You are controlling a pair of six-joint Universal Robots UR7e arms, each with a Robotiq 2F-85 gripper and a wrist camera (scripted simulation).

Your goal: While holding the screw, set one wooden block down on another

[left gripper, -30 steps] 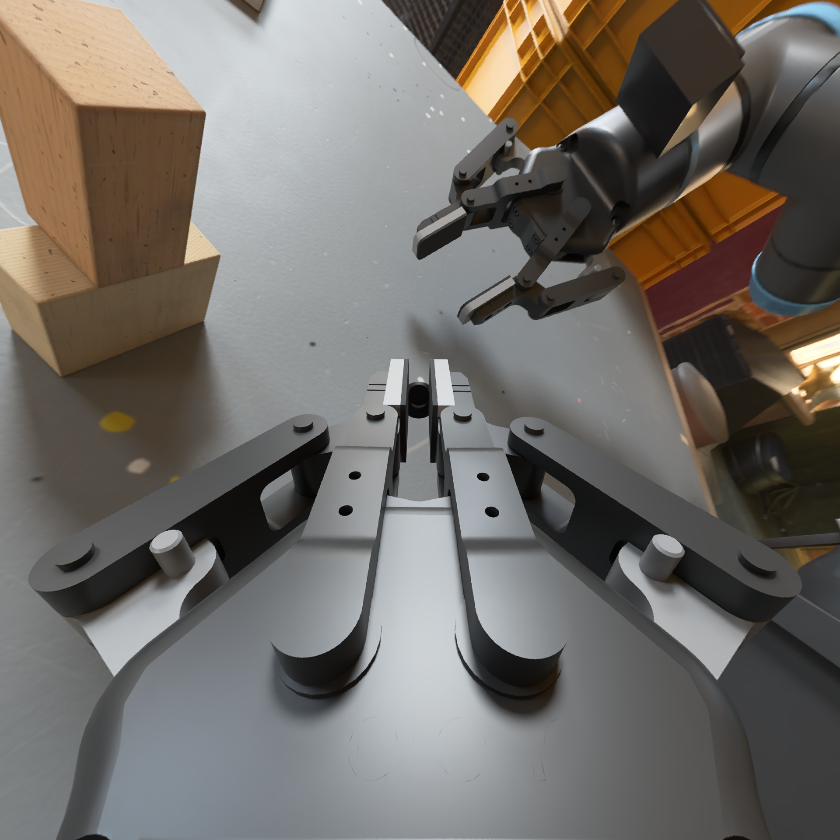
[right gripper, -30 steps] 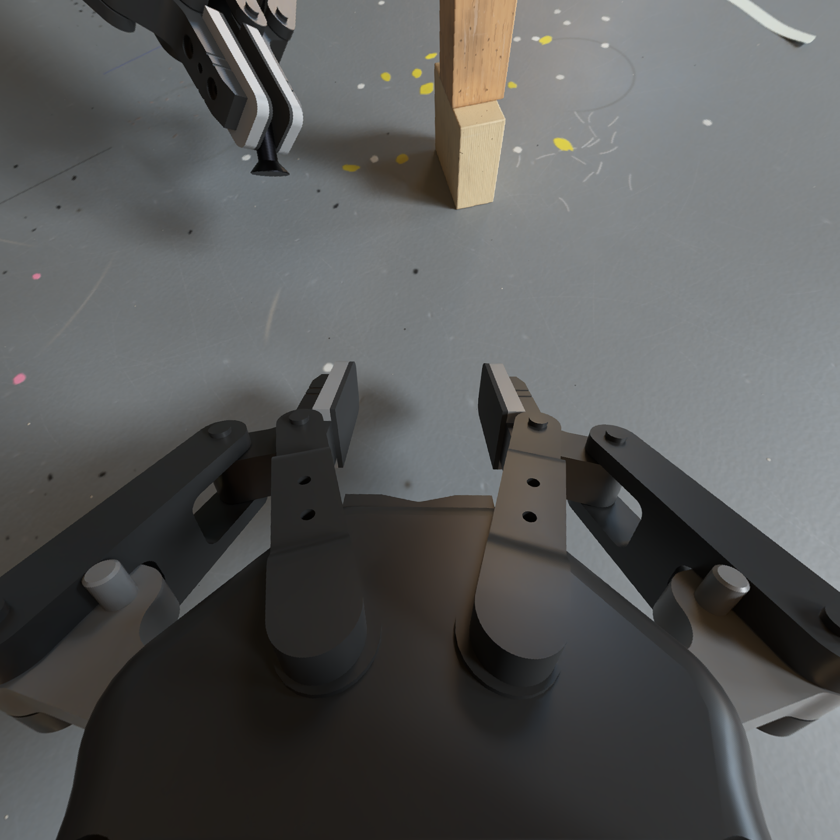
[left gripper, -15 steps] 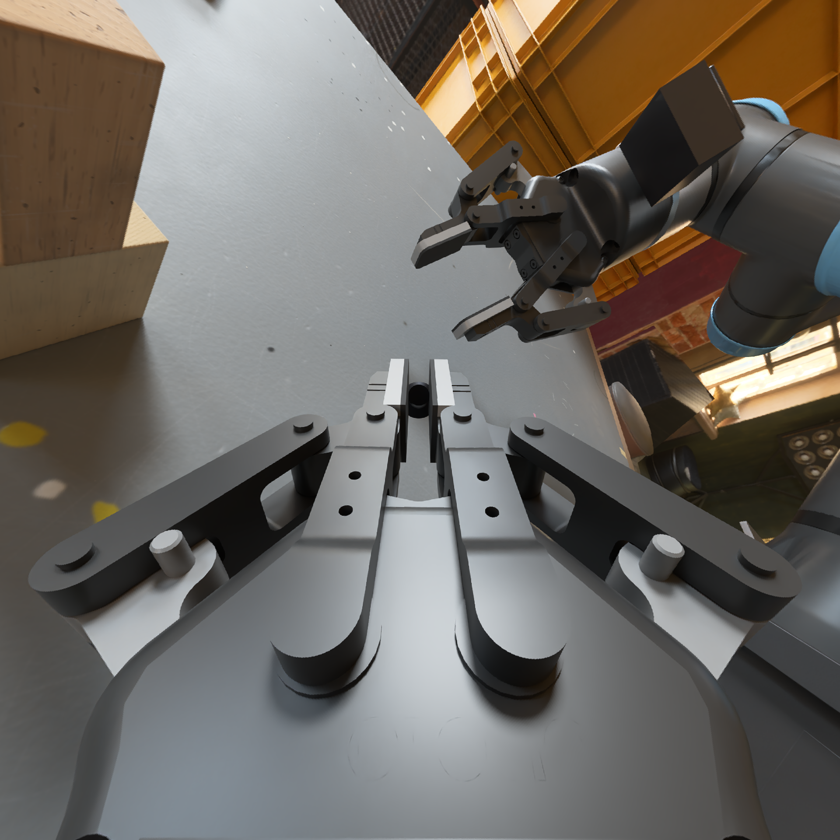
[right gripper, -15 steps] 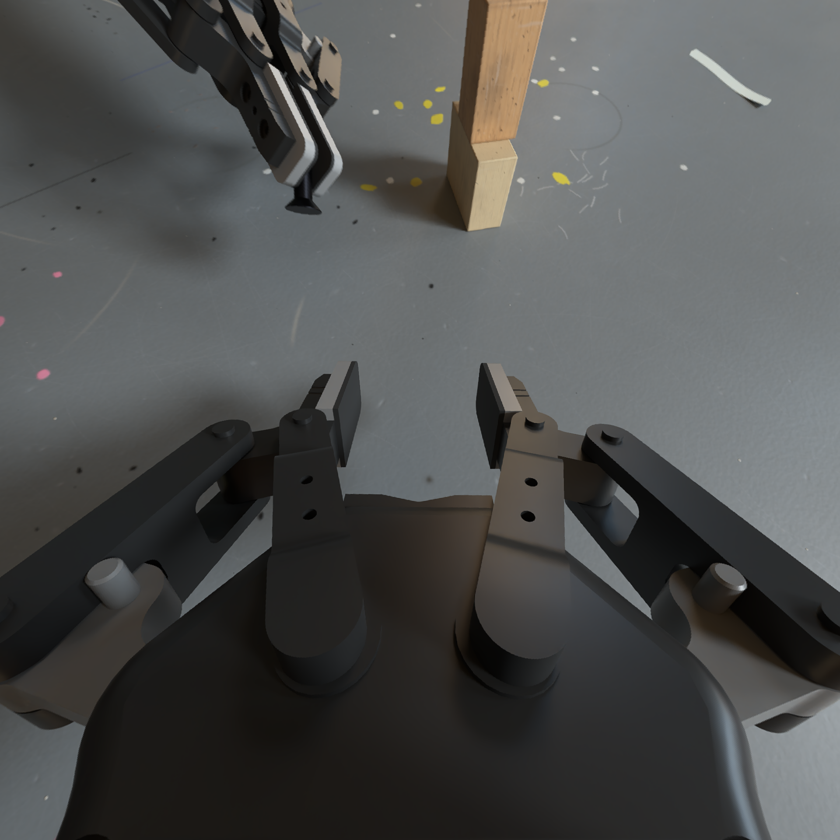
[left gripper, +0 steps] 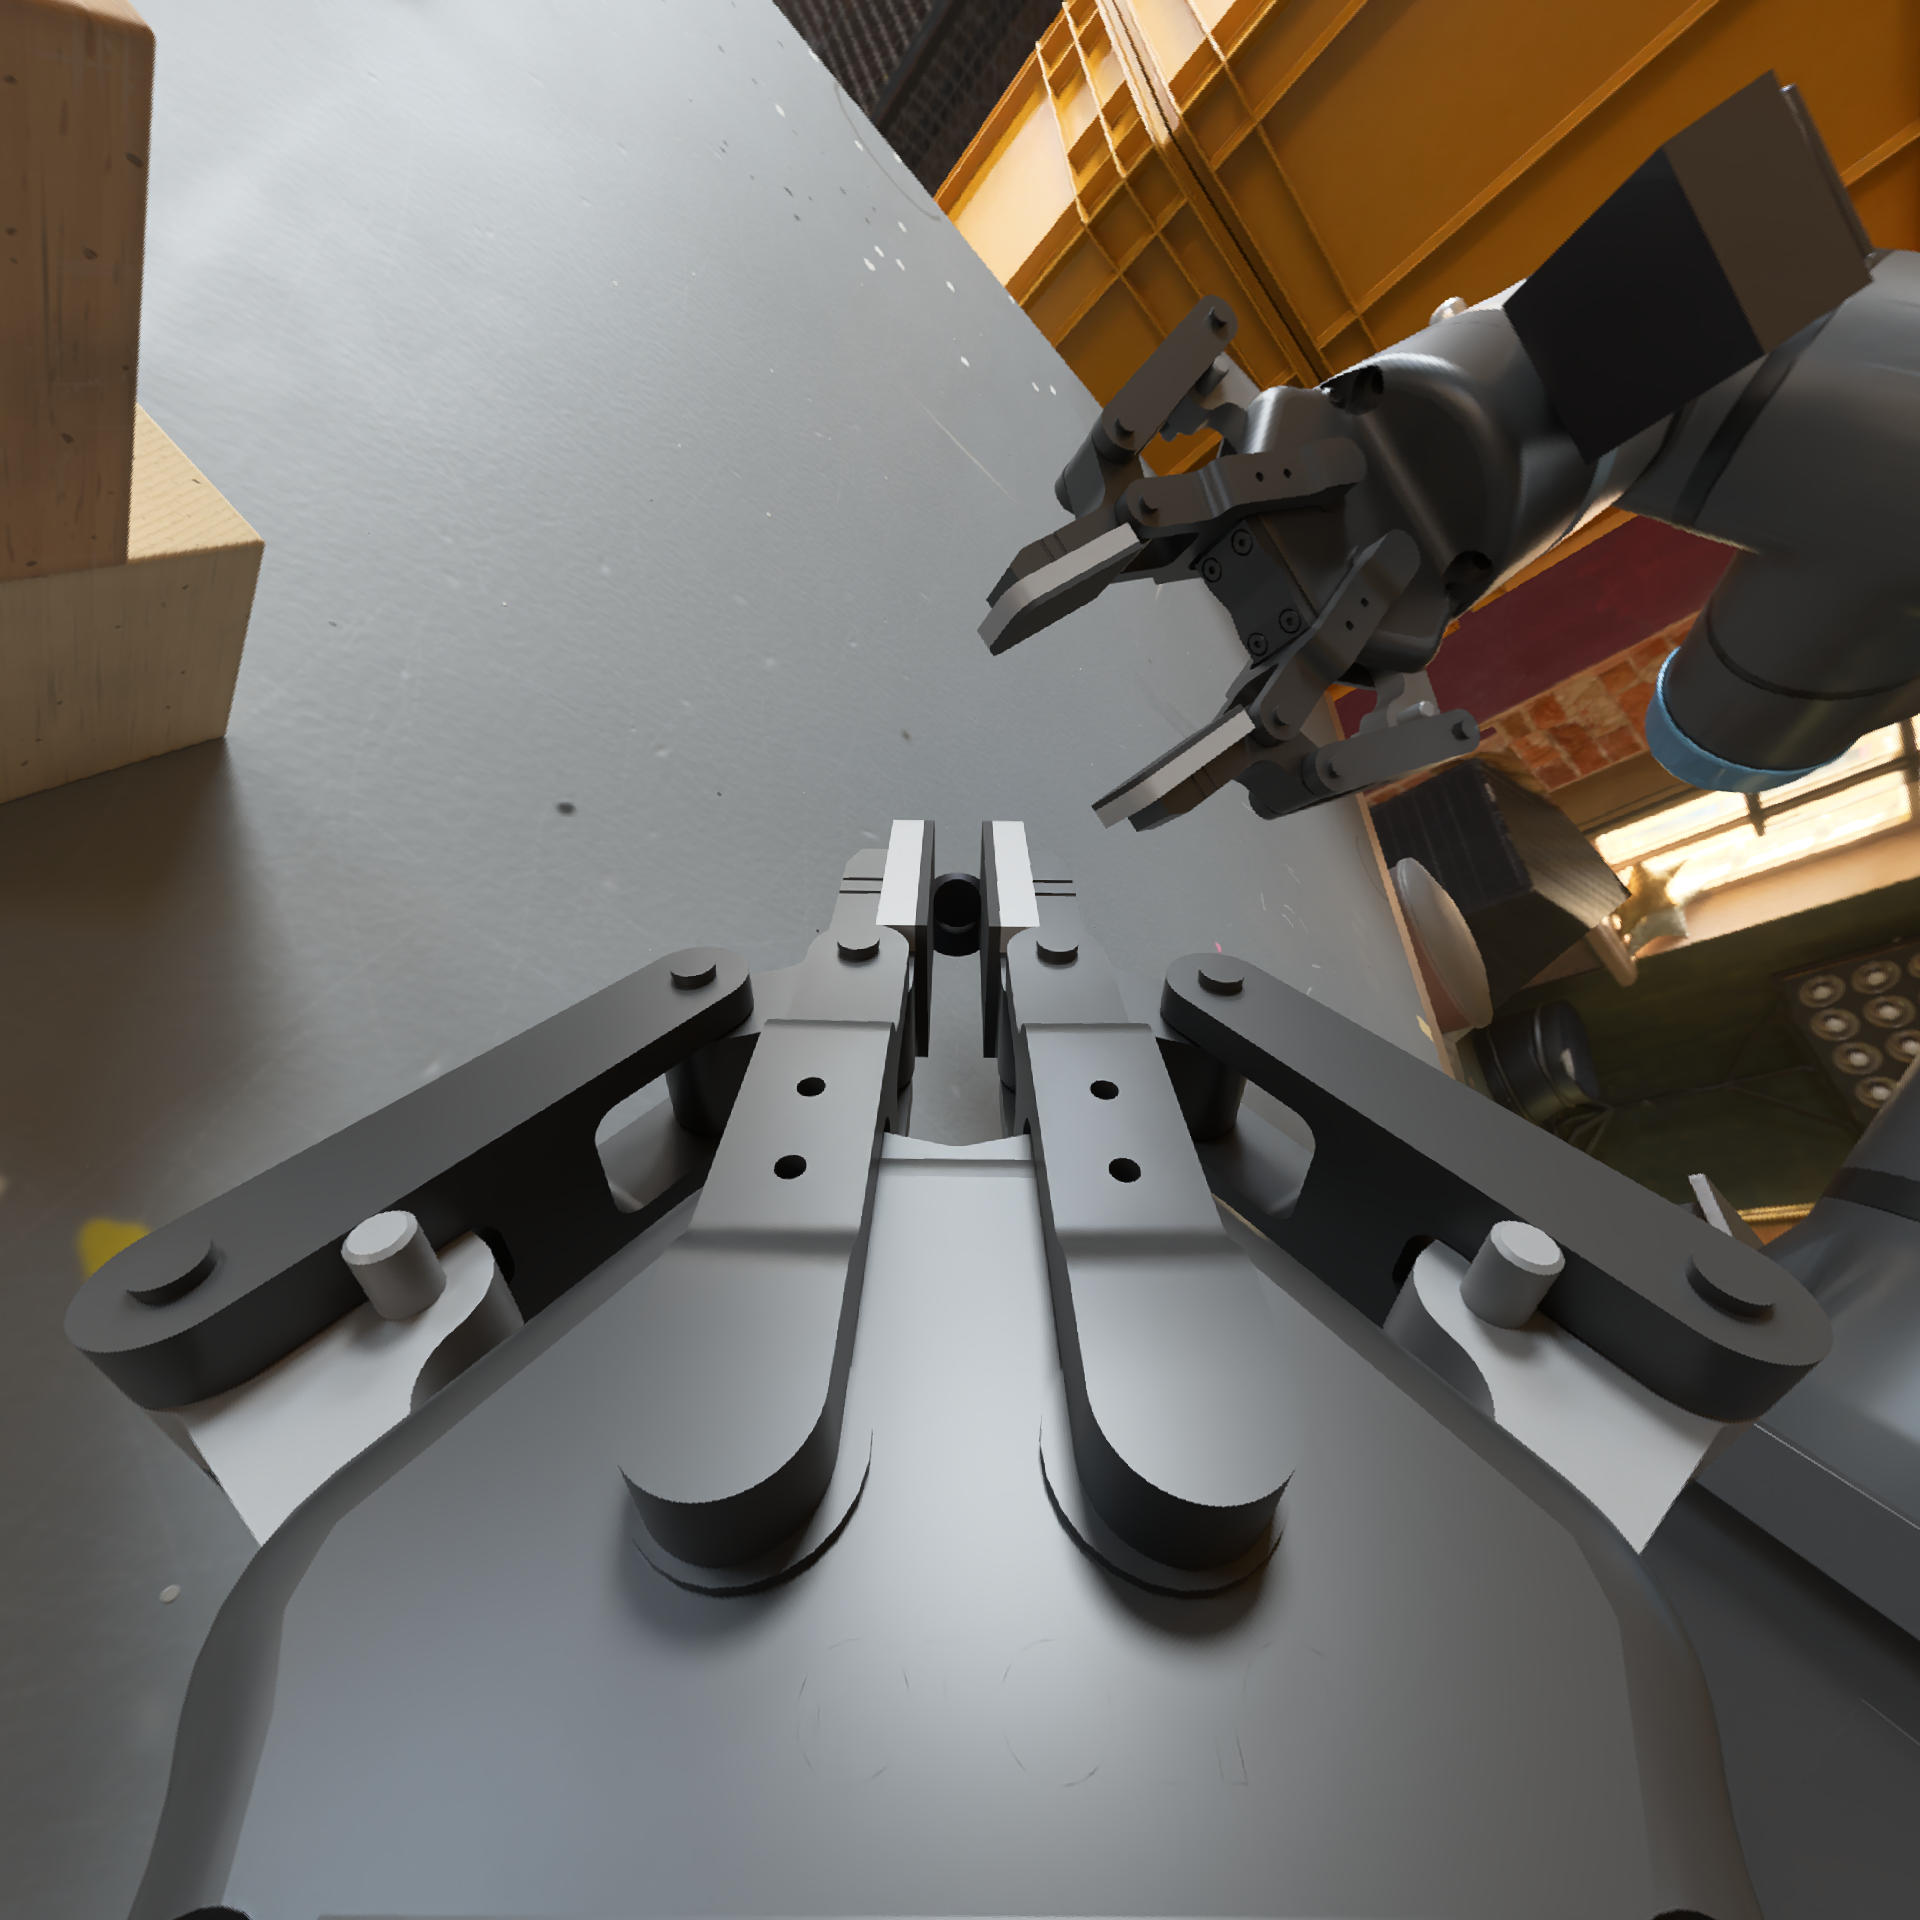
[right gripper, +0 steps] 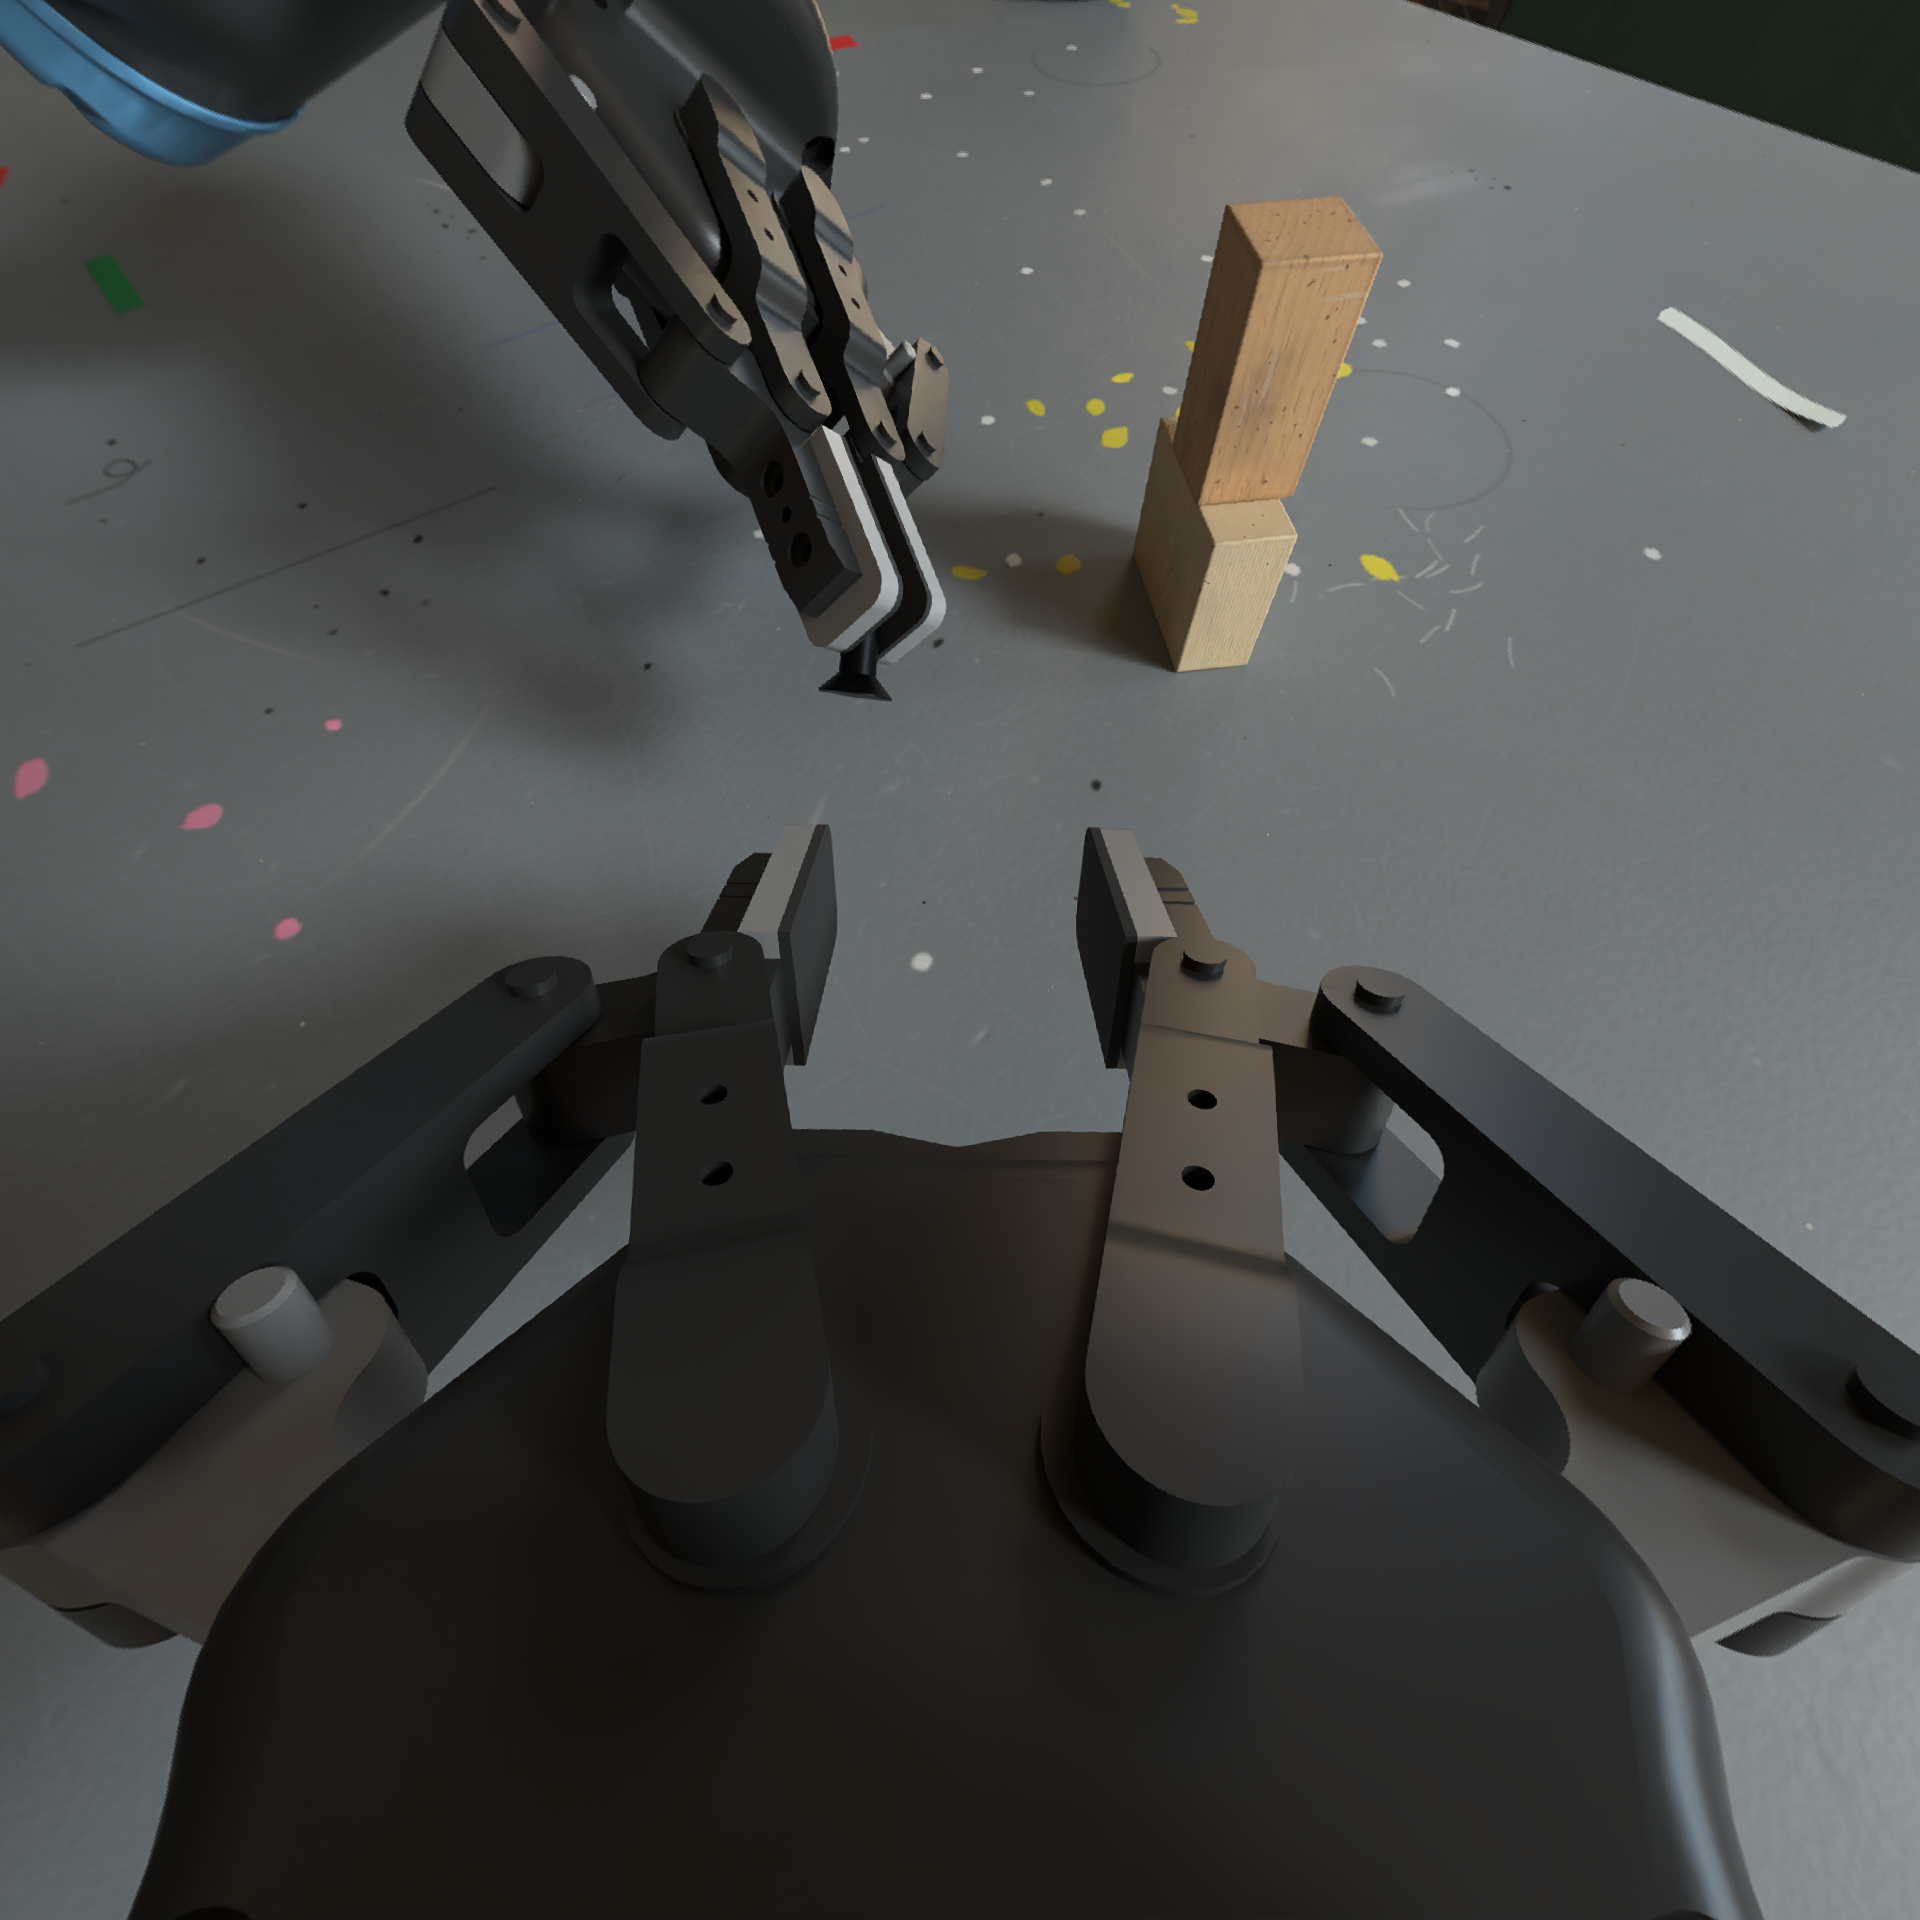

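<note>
The screw point(right gripper: 858, 673) is black with a flat countersunk head, and it hangs head-down from the left gripper point(right gripper: 878, 623), whose fingers point(right gripper: 831, 566) are pressed against its shank — only the head and a short length of shank show below the pale pads. In the left wrist view the same screw point(left gripper: 954, 906) appears as a dark round shape pinched between the two light pads. It is held just above the grey surface point(right gripper: 1558, 935), to the left of the wooden blocks and apart from them.

The darker wooden block point(right gripper: 1278, 353) stands upright on the paler wooden block point(right gripper: 1210, 587), sitting toward the far end of the lower block's top face and leaning slightly to the right as seen from the right wrist. The pale block rests flat on the surface, among yellow and white paint specks. In the left wrist view the pair fills the far left edge, dark block point(left gripper: 62, 281) above pale block point(left gripper: 114, 644).

The right gripper point(right gripper: 954, 914) hovers near the viewer, well apart from the stack — its fingers point(right gripper: 808, 914) are spread wide with nothing between them. The left wrist view shows it point(left gripper: 1101, 707) at the right in the same spread pose, above the surface's edge, with orange crates point(left gripper: 1299, 135) behind it.

A white strip point(right gripper: 1756, 374) lies on the surface at the far right.
</note>
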